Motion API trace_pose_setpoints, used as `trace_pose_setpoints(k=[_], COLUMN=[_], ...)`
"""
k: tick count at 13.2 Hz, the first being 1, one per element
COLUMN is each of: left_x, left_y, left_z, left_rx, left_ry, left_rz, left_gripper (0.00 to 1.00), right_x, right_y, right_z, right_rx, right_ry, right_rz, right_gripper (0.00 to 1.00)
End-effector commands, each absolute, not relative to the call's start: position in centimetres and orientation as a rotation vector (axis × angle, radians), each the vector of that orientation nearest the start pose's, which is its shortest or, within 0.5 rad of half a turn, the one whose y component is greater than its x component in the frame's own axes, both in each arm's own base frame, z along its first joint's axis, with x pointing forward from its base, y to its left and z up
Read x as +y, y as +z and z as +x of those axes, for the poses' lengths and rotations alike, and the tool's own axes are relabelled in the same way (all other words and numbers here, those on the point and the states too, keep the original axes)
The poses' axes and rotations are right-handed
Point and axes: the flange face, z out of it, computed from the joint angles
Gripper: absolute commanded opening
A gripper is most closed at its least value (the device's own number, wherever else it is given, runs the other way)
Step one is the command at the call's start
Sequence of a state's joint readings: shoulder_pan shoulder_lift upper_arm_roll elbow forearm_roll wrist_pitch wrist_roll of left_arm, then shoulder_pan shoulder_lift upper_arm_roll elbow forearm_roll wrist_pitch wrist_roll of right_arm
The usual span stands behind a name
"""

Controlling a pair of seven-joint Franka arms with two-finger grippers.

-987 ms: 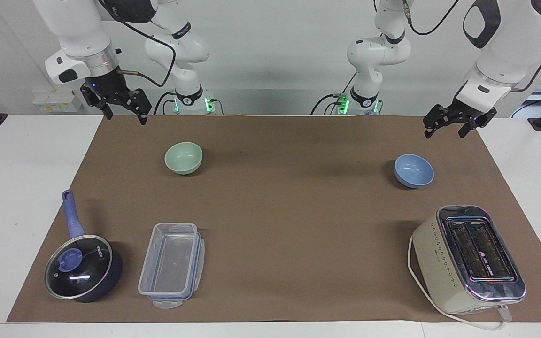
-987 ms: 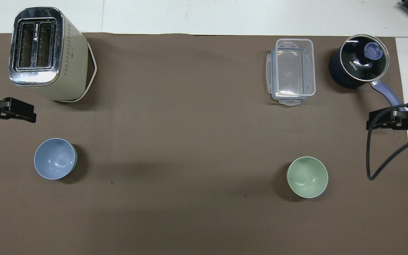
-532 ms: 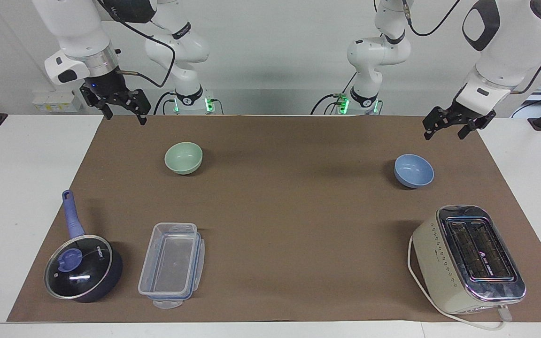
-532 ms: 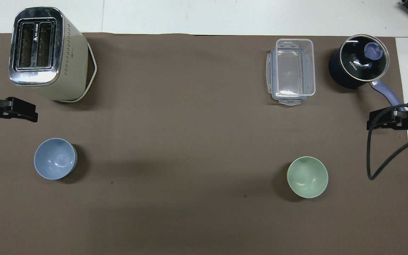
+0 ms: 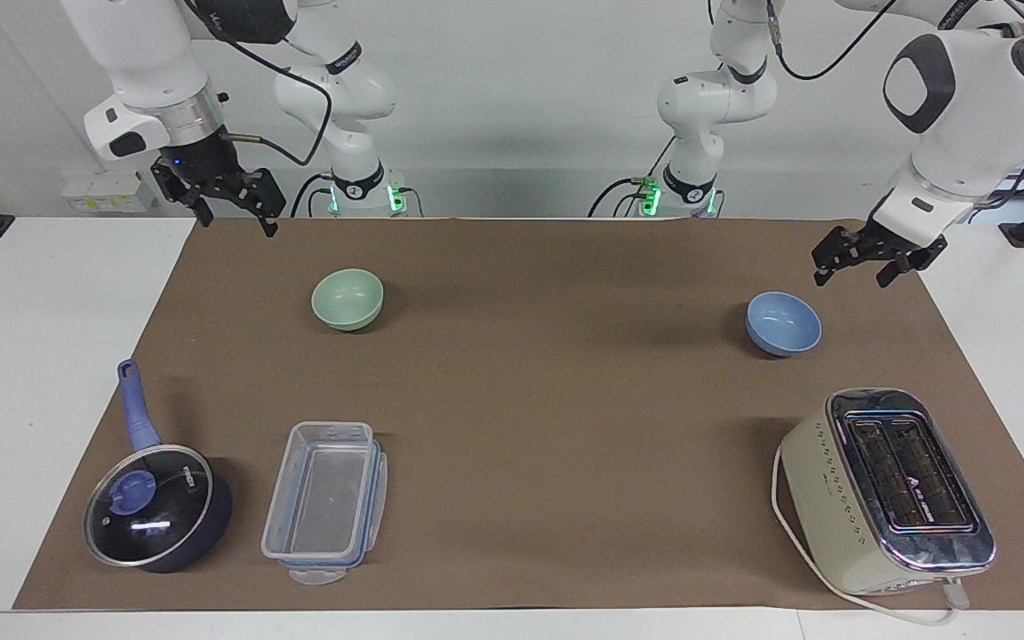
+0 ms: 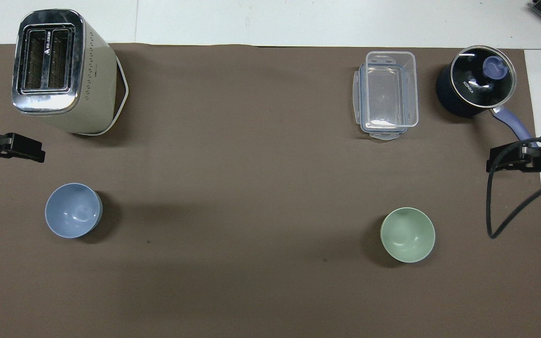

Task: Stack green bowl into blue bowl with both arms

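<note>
The green bowl [image 5: 348, 300] [image 6: 407, 234] stands upright on the brown mat toward the right arm's end. The blue bowl [image 5: 783, 324] [image 6: 73, 210] stands upright toward the left arm's end, empty. My left gripper [image 5: 851, 281] [image 6: 35, 153] hangs open and empty in the air, over the mat's edge beside the blue bowl and apart from it. My right gripper [image 5: 241, 226] [image 6: 493, 165] hangs open and empty high over the mat's side at its own end, well apart from the green bowl.
A cream toaster [image 5: 885, 489] [image 6: 59, 70] stands farther from the robots than the blue bowl. A clear plastic container [image 5: 325, 502] [image 6: 388, 94] and a dark-blue lidded saucepan [image 5: 156, 507] [image 6: 477, 87] stand farther out than the green bowl.
My left gripper has come down and shifted slightly toward its own end of the table, closer to the blue bowl's height. The right arm and both bowls have not moved.
</note>
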State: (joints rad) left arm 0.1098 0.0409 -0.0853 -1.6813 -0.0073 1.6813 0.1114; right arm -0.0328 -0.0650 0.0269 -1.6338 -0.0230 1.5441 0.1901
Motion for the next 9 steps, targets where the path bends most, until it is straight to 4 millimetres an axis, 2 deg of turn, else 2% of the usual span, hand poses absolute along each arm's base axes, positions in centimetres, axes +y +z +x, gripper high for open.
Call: trace_pose_setpoints(k=[1,5,9], left_x=[2.7,5.4,7.2], left_y=[54.1,50.3,46.9], left_z=[56.7,56.5,55.8], left_rx=[0.165,0.197,0.185], left_ry=[0.054,0.045,0.057], left_rz=[-3.150,-3.151,-3.157], left_gripper=[1.00,1.00,1.00], right_x=[-0.8,-1.0,-1.0], right_y=[62.9,62.9,62.9], right_z=[53.3,53.3,53.3], right_rx=[0.295,0.297,0.300], right_ry=[0.035,0.030,0.030], right_rz=[-3.139,-3.138,-3.138], right_gripper=[1.00,1.00,1.00])
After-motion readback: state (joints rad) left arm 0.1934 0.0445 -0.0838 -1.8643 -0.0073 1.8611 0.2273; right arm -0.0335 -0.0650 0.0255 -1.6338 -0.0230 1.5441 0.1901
